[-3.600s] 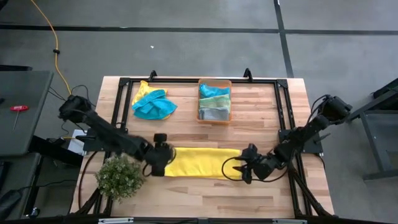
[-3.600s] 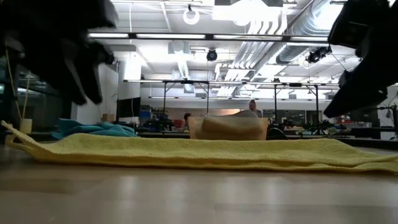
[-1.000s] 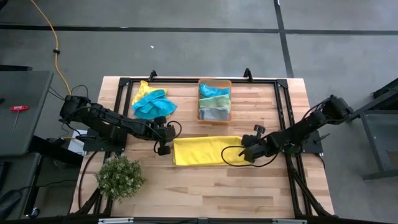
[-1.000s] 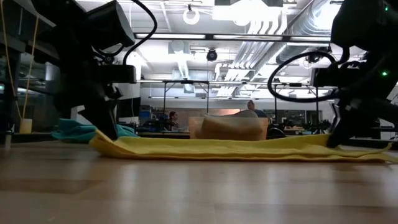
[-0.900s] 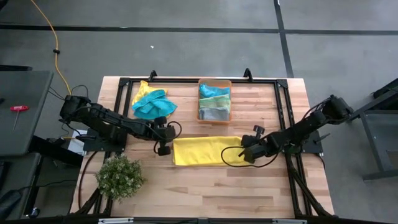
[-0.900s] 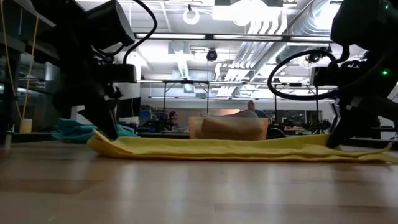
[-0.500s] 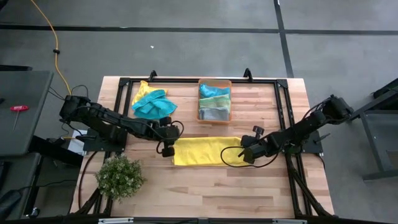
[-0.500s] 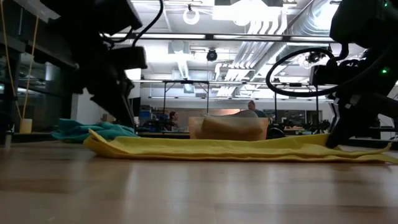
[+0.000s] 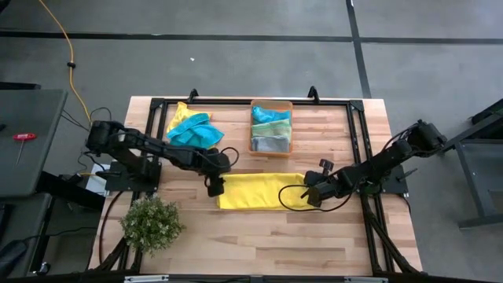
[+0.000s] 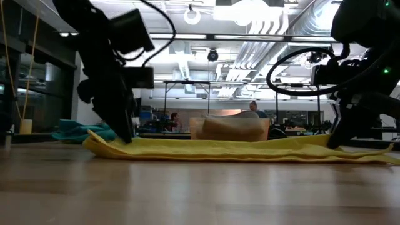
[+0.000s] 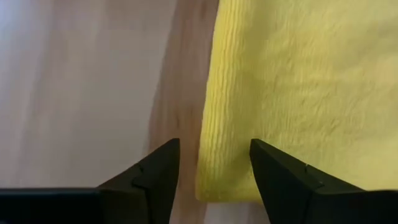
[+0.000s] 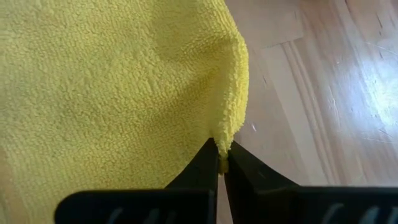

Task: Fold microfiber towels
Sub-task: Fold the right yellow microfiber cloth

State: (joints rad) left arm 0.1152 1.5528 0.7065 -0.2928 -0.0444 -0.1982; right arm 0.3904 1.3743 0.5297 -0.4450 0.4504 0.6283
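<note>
Folded yellow microfiber towel (image 9: pixel 256 191) lies flat, long strip, centre of the high view, slightly below the middle of the light wooden slatted table (image 9: pixel 259 244).

Left gripper (image 9: pixel 214 187) sits at the towel's left end, fingers spread. In the left wrist view the two dark fingertips (image 11: pixel 155 177) straddle the towel's corner edge (image 11: pixel 292 99) with a gap between them; not pinching anything.

Right gripper (image 9: pixel 313 196) is at the towel's right end, fingers pressed together and pinching the towel's edge. The right wrist view shows the tips (image 12: pixel 221 163) closed on a small fold of the yellow cloth (image 12: pixel 112 93).

Low view: left gripper (image 10: pixel 125 134) comes down on the left end of the yellow strip (image 10: pixel 237 150), right gripper (image 10: pixel 337 140) on its right end; the strip lies flat on the tabletop between them.

Other items, high view:
- crumpled teal-blue towel lying over another yellow towel (image 9: pixel 191 128), upper left of the table
- orange translucent plastic bin (image 9: pixel 271 126), upper centre, holding folded cloths in teal, green and grey
- small bushy green plant (image 9: pixel 151 223), lower left corner of the table, well apart from the towel.
</note>
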